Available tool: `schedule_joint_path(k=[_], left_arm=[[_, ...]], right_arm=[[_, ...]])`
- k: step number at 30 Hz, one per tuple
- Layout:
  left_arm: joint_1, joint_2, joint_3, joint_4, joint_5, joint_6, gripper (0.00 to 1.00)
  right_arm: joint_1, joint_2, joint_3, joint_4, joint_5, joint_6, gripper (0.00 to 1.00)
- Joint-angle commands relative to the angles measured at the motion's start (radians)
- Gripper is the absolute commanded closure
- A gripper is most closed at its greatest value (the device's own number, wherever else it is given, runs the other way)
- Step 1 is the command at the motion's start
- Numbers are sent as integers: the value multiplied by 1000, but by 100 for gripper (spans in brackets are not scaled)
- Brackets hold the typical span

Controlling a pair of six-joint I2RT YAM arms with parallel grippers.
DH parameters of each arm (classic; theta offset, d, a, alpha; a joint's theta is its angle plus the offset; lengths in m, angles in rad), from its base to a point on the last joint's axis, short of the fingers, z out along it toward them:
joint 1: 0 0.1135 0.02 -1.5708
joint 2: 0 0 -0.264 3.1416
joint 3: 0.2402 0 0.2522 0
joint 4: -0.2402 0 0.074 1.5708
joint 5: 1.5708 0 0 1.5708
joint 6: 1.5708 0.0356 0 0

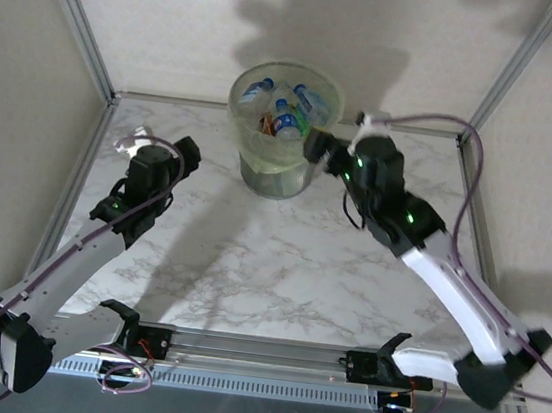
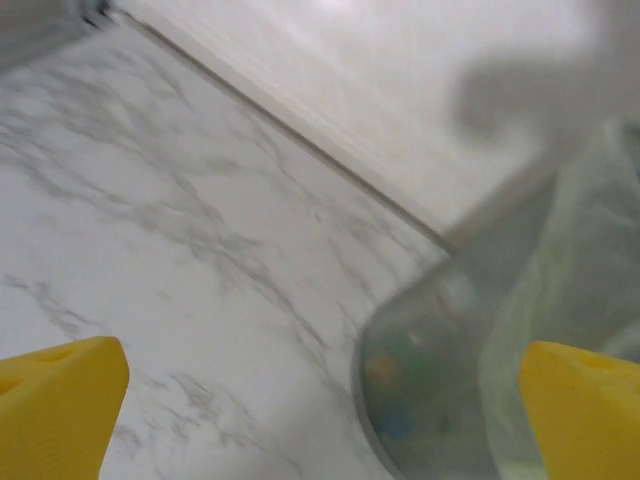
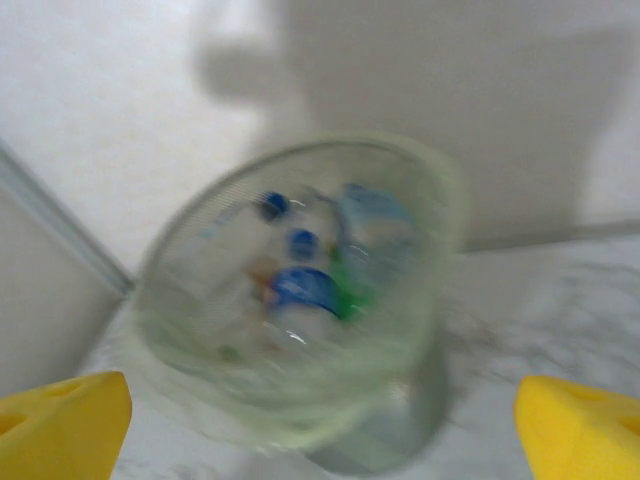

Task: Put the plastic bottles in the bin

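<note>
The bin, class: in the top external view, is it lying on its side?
No, the bin stands upright on the table, mouth up, with plastic bottles inside.

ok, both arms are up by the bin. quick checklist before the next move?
1. Left gripper jaws open, nothing between them: ok.
2. Right gripper jaws open, nothing between them: ok.
3. Bin upright on the table: ok.
4. Plastic bottles lying inside the bin: ok.
5. Right gripper apart from the bin's rim: cannot tell; they overlap in the top view.
6. No bottle left on the table: cannot tell; parts of it are hidden.
</note>
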Motion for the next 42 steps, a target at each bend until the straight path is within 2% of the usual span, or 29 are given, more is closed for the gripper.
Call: schedule_joint_path(k=[1, 3, 5, 6, 8, 10, 13, 16, 18, 19, 20, 21, 23, 25, 26, 27, 28, 29, 30, 31, 42], left_arm=[[10, 7, -190, 242, -363, 5, 0], [12, 18, -312, 432, -435, 86, 0], [15, 44, -400, 607, -489, 207, 0], [17, 66, -424, 658, -498, 253, 0], [26, 143, -441, 727, -471, 352, 1], [44, 197, -391, 686, -427, 357, 1], [60, 256, -395, 828, -336, 436, 1], [74, 361, -389, 890, -289, 506, 1], [94, 431, -431, 987, -250, 512, 1], [120, 431, -420, 968, -208, 503, 1], [155, 433, -421, 970, -137, 490, 1], [177, 424, -427, 971, -89, 496, 1], [207, 424, -496, 1156, -89, 520, 0], [231, 445, -566, 1284, -27, 509, 1], [226, 453, -572, 1293, 45, 537, 1], [225, 486, -589, 1355, 96, 562, 1], [228, 521, -620, 1455, 133, 582, 1], [231, 508, -610, 1419, 102, 563, 1], [243, 498, -608, 1387, 125, 545, 1], [244, 515, -617, 1440, 121, 552, 1], [223, 506, -612, 1416, 92, 567, 1]], right_arm=[[-2, -136, -274, 49, 218, 53, 1], [-2, -273, -505, 144, 233, -4, 9], [-10, -419, -702, 221, 313, -2, 2], [-25, -462, -760, 225, 369, 31, 1], [-119, -497, -841, 209, 422, 71, 1], [-254, -464, -882, 219, 391, 71, 1], [-446, -349, -948, 367, 342, 15, 1], [-548, -189, -1005, 619, 414, -51, 1], [-588, -66, -1033, 790, 460, -55, 1], [-616, -5, -1069, 926, 415, -117, 1], [-633, 43, -1050, 943, 335, -139, 1], [-640, 82, -1051, 1039, 301, -190, 1], [-649, 155, -1069, 1302, 179, -293, 1], [-690, 232, -1116, 1553, -11, -321, 1], [-724, 304, -1120, 1629, -168, -342, 1], [-737, 349, -1111, 1635, -269, -359, 1], [-730, 401, -1110, 1718, -301, -393, 1], [-735, 371, -1100, 1639, -307, -378, 1], [-740, 373, -1102, 1647, -308, -372, 1], [-739, 386, -1111, 1694, -307, -379, 1], [-729, 377, -1103, 1661, -282, -382, 1]])
